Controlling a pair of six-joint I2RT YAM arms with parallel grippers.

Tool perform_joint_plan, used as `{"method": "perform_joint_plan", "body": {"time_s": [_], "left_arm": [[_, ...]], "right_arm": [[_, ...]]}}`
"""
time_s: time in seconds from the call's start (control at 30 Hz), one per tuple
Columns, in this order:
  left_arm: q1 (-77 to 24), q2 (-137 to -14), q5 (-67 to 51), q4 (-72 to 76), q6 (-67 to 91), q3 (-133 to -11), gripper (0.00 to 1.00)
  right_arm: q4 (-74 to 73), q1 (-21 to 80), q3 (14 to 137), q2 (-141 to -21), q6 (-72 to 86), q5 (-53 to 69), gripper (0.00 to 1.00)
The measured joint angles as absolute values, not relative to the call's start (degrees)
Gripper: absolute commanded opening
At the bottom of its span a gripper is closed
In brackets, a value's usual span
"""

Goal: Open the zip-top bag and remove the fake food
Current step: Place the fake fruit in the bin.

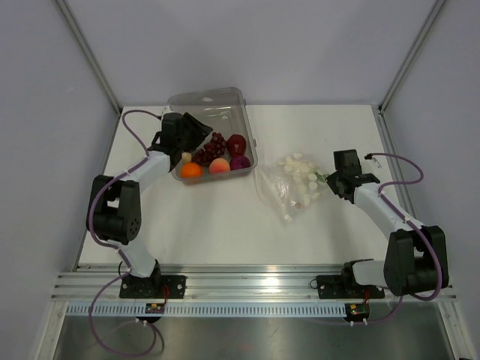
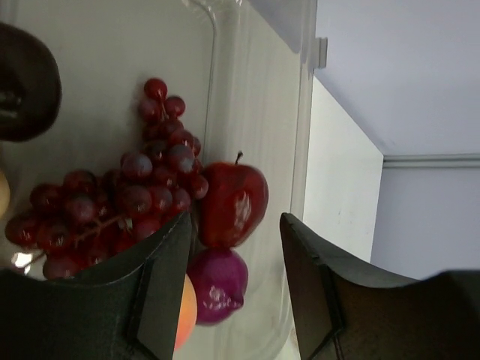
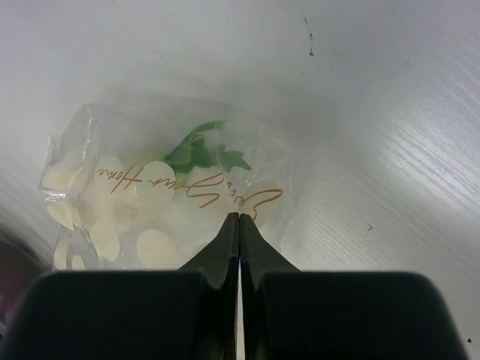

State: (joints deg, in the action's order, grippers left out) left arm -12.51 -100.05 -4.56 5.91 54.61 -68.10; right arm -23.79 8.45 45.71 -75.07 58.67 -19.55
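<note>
- One zip-top bag lies flat on the white table, to the right of the clear bin and apart from it. Its film is clear, with white round dots and a line of gold script.
- A green leafy piece shows through the film, in the part of the bag nearest the right gripper.
- Most of the fake food sits in the bin, not in the bag: dark grapes, a dark red apple just right of them, and a purple piece in front of the apple.
- An orange and a peach lie side by side along the bin's near wall, with a small beige piece behind the orange.
- The right gripper's jaws are pressed together, and their tips are at the bag's right edge, by the gold script. Whether any film is caught between them cannot be told.
- The left gripper hangs over the left part of the bin. Its jaws stand apart and nothing is between them. The left wrist view shows the apple and the purple piece through the gap.
</note>
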Motion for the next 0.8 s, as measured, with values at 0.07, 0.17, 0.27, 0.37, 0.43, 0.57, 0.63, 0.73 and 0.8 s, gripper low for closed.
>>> {"method": "perform_joint_plan", "body": {"time_s": [0.07, 0.17, 0.27, 0.37, 0.43, 0.57, 0.63, 0.73, 0.8], "left_arm": [[-13.37, -97.47, -4.75, 6.5, 55.53, -65.12, 0.54], [-15.55, -92.2, -5.19, 8.01, 56.23, -60.95, 0.53], [-18.35, -87.24, -5.8, 10.44, 56.62, -57.43, 0.52], [-21.23, -83.83, -6.26, 11.94, 56.58, -54.46, 0.48], [-23.09, -82.41, -6.35, 13.06, 56.49, -52.01, 0.46], [-27.42, -81.08, -4.6, 14.61, 55.66, -46.11, 0.4], [-30.72, -80.82, -2.92, 15.0, 54.96, -43.66, 0.29], [-35.44, -80.73, -0.86, 15.81, 53.95, -41.3, 0.16], [-38.0, -80.86, -0.34, 16.47, 53.04, -40.64, 0.12]], "right_arm": [[-23.77, 8.45, 45.71, -74.98, 58.48, -19.35, 0.0], [-23.77, 8.45, 45.71, -74.91, 58.19, -19.2, 0.0], [-23.75, 8.45, 45.69, -74.72, 57.91, -18.87, 0.0], [-23.68, 8.45, 45.6, -74.39, 57.74, -18.79, 0.0], [-23.62, 8.45, 45.34, -73.97, 57.6, -18.79, 0.0], [-23.44, 8.45, 44.53, -72.95, 57.34, -18.79, 0.0], [-23.42, 8.45, 44.18, -72.4, 57.23, -18.79, 0.0], [-23.4, 8.45, 43.62, -71.48, 57.23, -18.52, 0.0], [-23.27, 8.45, 42.92, -70.57, 57.23, -18.35, 0.0]]}}
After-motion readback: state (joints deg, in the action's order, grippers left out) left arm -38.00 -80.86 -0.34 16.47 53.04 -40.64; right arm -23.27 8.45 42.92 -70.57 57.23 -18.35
